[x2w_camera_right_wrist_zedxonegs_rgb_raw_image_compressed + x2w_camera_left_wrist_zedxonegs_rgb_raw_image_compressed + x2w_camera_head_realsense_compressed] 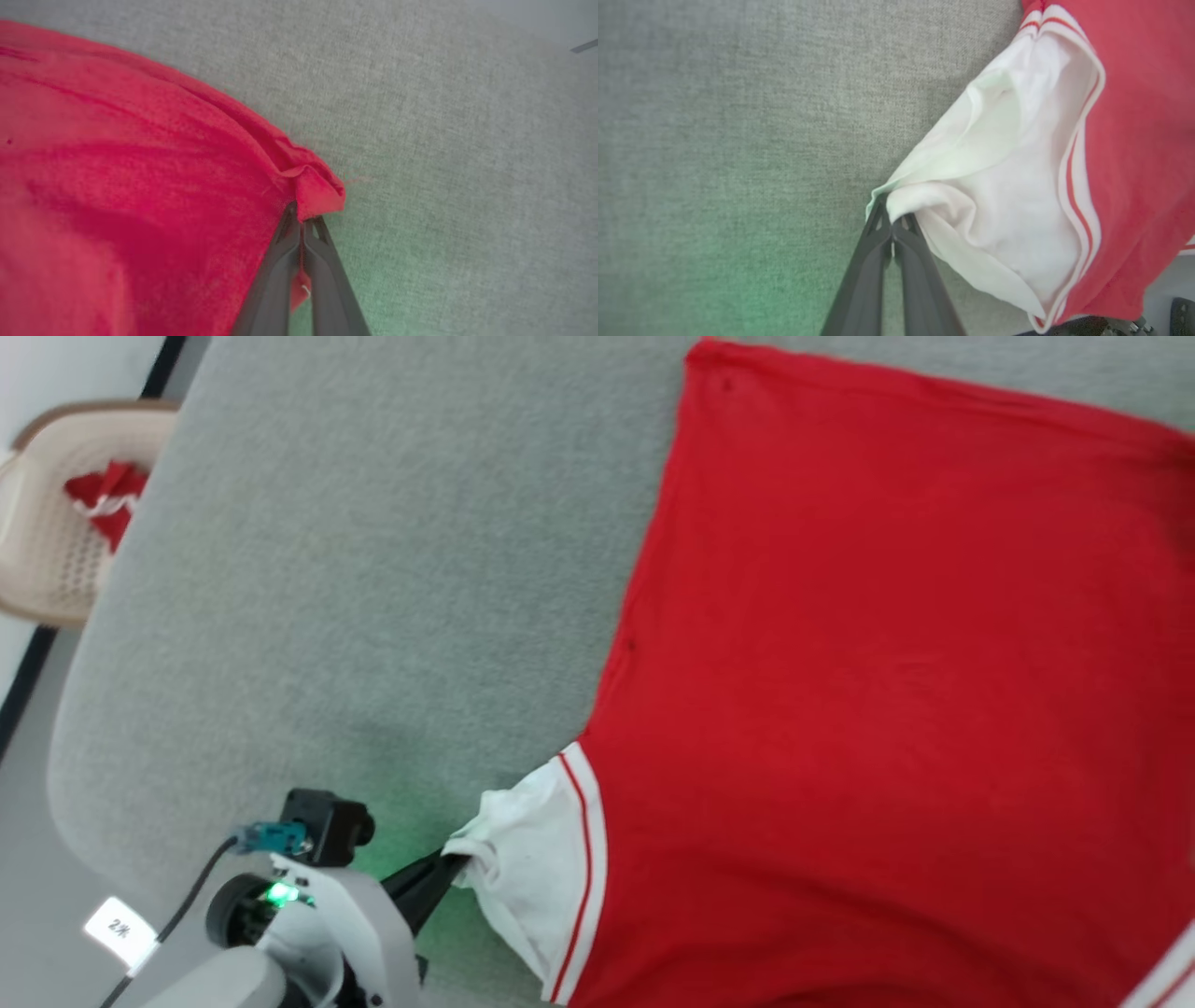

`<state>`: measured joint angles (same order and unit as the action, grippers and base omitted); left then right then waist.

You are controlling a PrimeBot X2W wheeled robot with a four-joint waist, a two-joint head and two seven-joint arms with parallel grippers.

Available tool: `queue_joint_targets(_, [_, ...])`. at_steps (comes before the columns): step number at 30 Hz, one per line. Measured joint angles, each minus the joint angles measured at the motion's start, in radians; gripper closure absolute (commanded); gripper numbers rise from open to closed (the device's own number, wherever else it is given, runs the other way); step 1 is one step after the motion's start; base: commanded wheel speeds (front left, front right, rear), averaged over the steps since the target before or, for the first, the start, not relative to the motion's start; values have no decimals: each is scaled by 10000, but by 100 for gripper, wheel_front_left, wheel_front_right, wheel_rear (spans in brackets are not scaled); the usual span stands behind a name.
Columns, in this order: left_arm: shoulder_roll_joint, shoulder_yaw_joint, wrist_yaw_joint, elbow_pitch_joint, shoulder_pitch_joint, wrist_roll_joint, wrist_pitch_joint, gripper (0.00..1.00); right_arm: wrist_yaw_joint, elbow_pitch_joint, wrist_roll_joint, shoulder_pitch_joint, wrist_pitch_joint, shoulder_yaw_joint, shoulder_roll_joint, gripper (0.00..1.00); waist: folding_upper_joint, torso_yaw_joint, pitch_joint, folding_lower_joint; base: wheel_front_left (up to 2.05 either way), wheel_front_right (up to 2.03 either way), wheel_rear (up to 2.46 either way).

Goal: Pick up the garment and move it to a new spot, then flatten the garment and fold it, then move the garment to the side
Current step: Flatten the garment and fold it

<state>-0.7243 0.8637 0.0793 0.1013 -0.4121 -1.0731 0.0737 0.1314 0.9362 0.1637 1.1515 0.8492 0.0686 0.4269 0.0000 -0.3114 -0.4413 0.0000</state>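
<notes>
A red garment (887,663) lies spread across the right half of a grey fabric-covered desk (373,569), plain side up with no lettering showing, its body largely smooth. Its white sleeve (532,868), edged in red-and-white stripe, points toward the robot's left arm. The left pincer (453,868) is closed tight on the bunched end of that sleeve, with white cloth puckered around its dark tips. In the right wrist view, the right pincer (301,214) is likewise clamped shut on a small folded-over red corner at the shirt's edge, a scrap of red caught between its fingers; which corner it is cannot be told. Beyond the desk's far left edge stands a beige plastic basket (56,523) with another red cloth (107,499) lying inside it.

The shirt looks light, thin and limp. Lifted by two points it would likely sag between them, stretch a little and trail its free end over the grey cover. Such soft jersey may slide out of narrow tips if only a single layer is caught. The doubled trim of the sleeve end and the stitched edge at the corner seem the firmer places to take hold. Holds set well apart should keep the cloth taut and flat when it is laid down again.
</notes>
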Motion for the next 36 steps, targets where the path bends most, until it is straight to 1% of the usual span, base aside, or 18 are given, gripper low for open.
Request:
queue_joint_targets(5, [-431, -105, 293, -138, 277, -79, 58, 100, 0, -1269, 1438, -1023, -8, 1488, 207, 100, 0, 530, 400, 0, 0, 0, 0])
queue_joint_targets(8, [-706, -171, 487, -280, 478, -140, 111, 100, 0, -2366, 2336, -1881, 50, 2234, 548, 100, 0, 885, 671, 0, 0, 0, 0])
queue_joint_targets(10, [-872, -192, 631, -382, 604, -192, 157, 100, 0, -3145, 2915, -2564, 119, 2523, 828, 100, 0, 1130, 863, -1, 0, 0, 0])
queue_joint_targets(13, [-1066, -249, 811, -568, 773, -293, 215, 100, 0, -4353, 3551, -3647, 153, 2652, 1221, 100, 0, 1500, 1149, 0, 0, 0, 0])
queue_joint_targets(17, [-1358, -326, 1018, -815, 1019, -389, 230, 100, 0, -5827, 4102, -5296, 324, 2339, 1404, 100, 0, 2018, 1488, 0, 0, 0, 0])
queue_joint_targets(20, [-1524, -347, 1122, -941, 1143, -449, 270, 100, 0, -6809, 4251, -6633, 562, 1835, 1442, 100, 0, 2395, 1699, 0, 0, 0, 0])
queue_joint_targets(22, [-1572, -368, 1158, -1003, 1162, -454, 272, 100, 0, -7325, 4268, -7554, 679, 1356, 1352, 100, 0, 2619, 1826, 0, 0, 0, 0])
queue_joint_targets(25, [-1586, -378, 1189, -1101, 1199, -483, 274, 100, 0, -7986, 4199, -8957, 771, 516, 1001, 100, 0, 2902, 2000, 0, 0, 0, 0])
queue_joint_targets(29, [-1632, -378, 1204, -1127, 1260, -512, 284, 100, 0, -8498, 4048, -10374, 807, -487, 150, 100, 0, 3163, 2151, 0, 0, 0, 0])
queue_joint_targets(33, [-1638, -370, 1198, -1126, 1255, -510, 286, 100, 0, -8473, 3753, -10812, 418, -901, -485, 100, 0, 3286, 2174, 0, 0, 0, 0])
queue_joint_targets(36, [-1620, -362, 1143, -1087, 1231, -506, 313, 100, 2, -8078, 3442, -10759, -144, -953, -729, 100, 0, 3308, 2123, 0, 0, 0, 0])
